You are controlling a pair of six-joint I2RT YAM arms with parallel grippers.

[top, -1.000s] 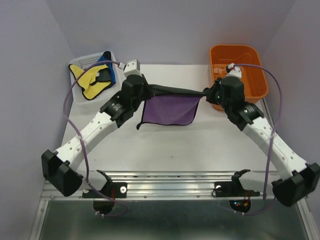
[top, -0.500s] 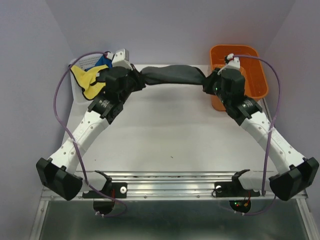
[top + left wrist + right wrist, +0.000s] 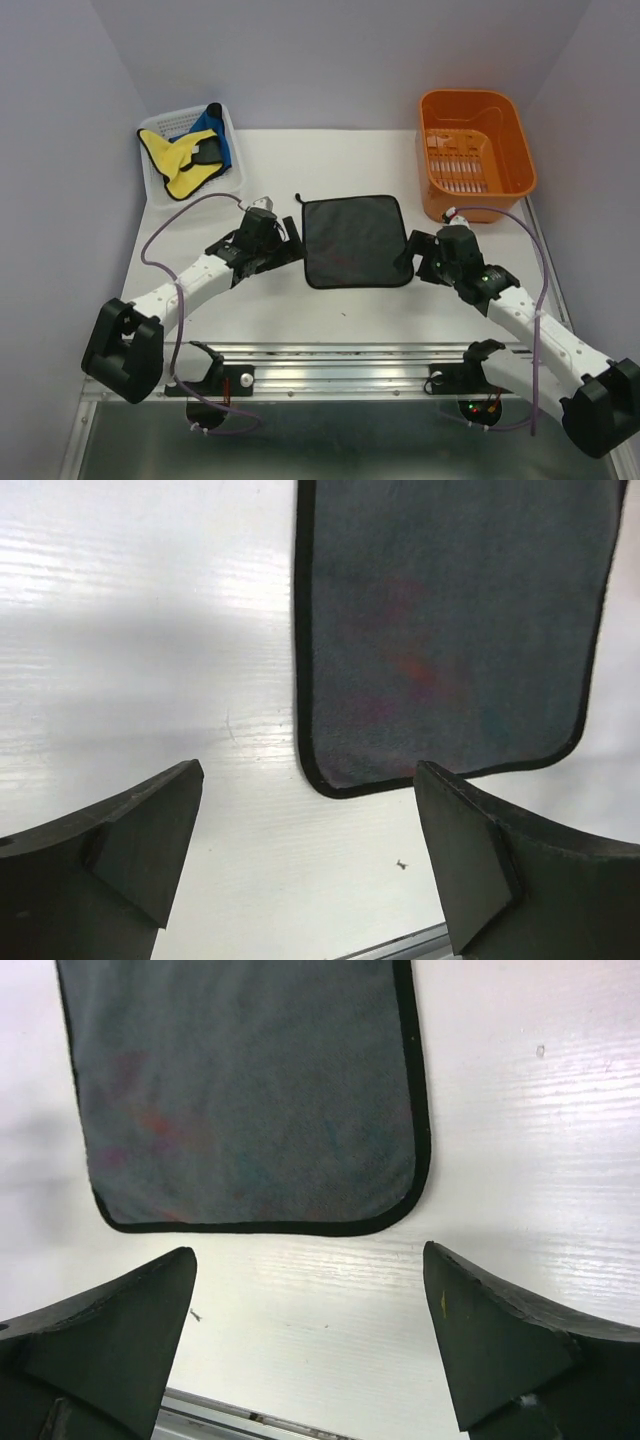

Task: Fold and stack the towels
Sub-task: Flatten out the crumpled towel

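You are viewing the dark grey towel lying flat on the desk as a single layer. All four dark-edged borders are showing and no fold is made in it.

**Hands**
- The left hand is sitting just beside the towel's left edge, near its front-left corner. Its jaws are standing wide apart and gripping nothing.
- The right hand is sitting just beside the towel's right edge, near its front-right corner. It is likewise spread wide and empty.
- Each wrist view is showing parted fingers with only bare desk and a near corner of the towel ahead of them.

**Other items, placed from the dark grey towel**
- The yellow towel and the blue towel are lying crumpled together in the white mesh basket, behind the towel and well to its left.
- The orange bin is standing behind the towel and to its right, and it is holding no cloth.

**Progress**
You are judging the task as being at an early stage. One towel is laid out ready for folding, but none is folded and none is stacked. What is left appears to be folding this towel, then taking the other two out of the basket and spreading, folding and stacking each in turn.
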